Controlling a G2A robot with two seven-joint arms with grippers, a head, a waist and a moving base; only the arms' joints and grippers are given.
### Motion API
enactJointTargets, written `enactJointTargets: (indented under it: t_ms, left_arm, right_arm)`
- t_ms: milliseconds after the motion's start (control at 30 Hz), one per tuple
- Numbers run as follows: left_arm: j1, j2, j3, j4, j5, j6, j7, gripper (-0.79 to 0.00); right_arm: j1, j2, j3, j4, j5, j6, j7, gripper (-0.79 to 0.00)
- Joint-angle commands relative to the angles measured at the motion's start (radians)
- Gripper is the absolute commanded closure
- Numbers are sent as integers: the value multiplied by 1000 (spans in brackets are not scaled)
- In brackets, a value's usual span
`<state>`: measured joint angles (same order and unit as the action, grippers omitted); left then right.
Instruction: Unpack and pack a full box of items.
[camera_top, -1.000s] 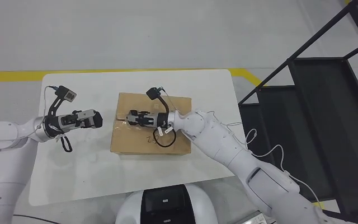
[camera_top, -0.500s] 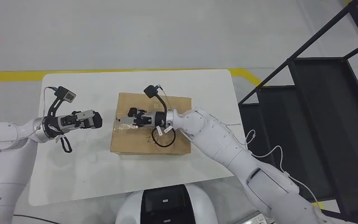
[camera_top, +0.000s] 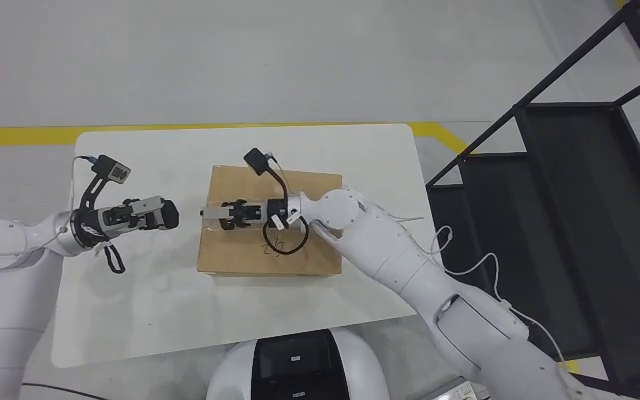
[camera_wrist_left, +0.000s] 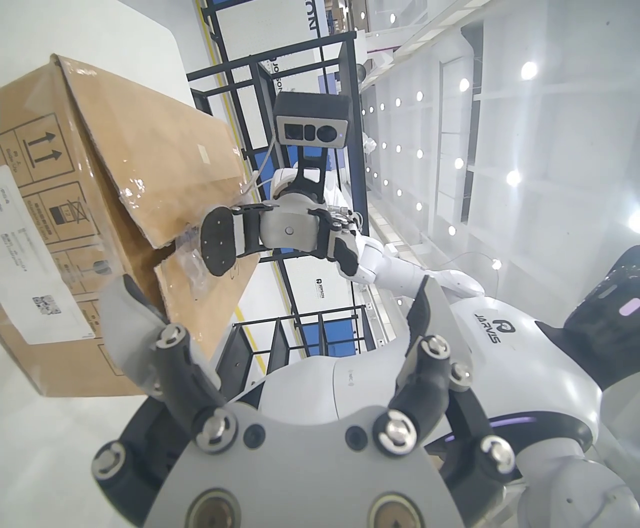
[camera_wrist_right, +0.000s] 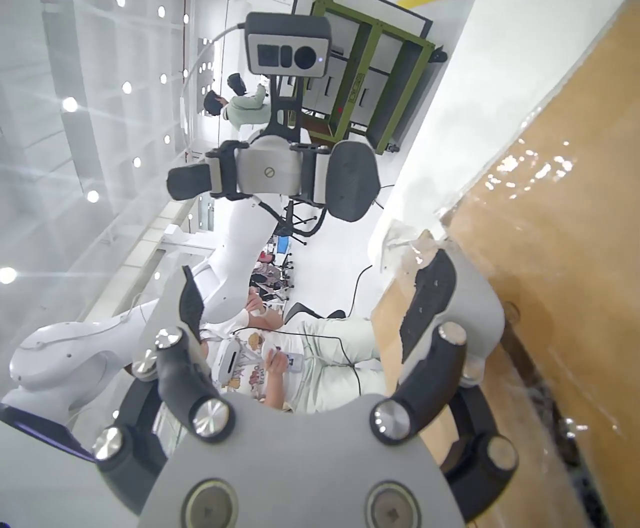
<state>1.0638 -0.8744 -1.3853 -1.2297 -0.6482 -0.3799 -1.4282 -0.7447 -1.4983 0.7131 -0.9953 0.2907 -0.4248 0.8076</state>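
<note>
A brown cardboard box stands in the middle of the white table, its top flaps down. Crumpled clear tape hangs at the seam's end that faces the left arm, where the flaps gape a little. My right gripper lies open over that end of the seam, one finger pad against the box edge and the torn tape. My left gripper hovers open over the table a short way left of the box, pointing at it, with nothing between its fingers.
A black metal stair frame stands off the table's right side. A yellow floor line runs behind the table. Bare tabletop lies in front of the box and to both sides.
My right gripper has slid leftward along the box's top seam to its left edge. The left arm has barely moved.
</note>
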Motion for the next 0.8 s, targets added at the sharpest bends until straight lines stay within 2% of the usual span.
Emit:
enactJointTargets:
  t_ms: [0, 333, 767]
  left_arm:
    - [2, 1, -5, 0, -2, 0, -2, -785]
    - [20, 9, -43, 0, -3, -1, -10, -785]
    - [38, 16, -73, -2, -10, 9, -17, -785]
  right_arm:
    - [9, -7, -6, 23, 12, 9, -3, -785]
    - [40, -48, -54, 94, -11, -7, -24, -785]
    - [50, -76, -49, 113, 31, -42, 4, -785]
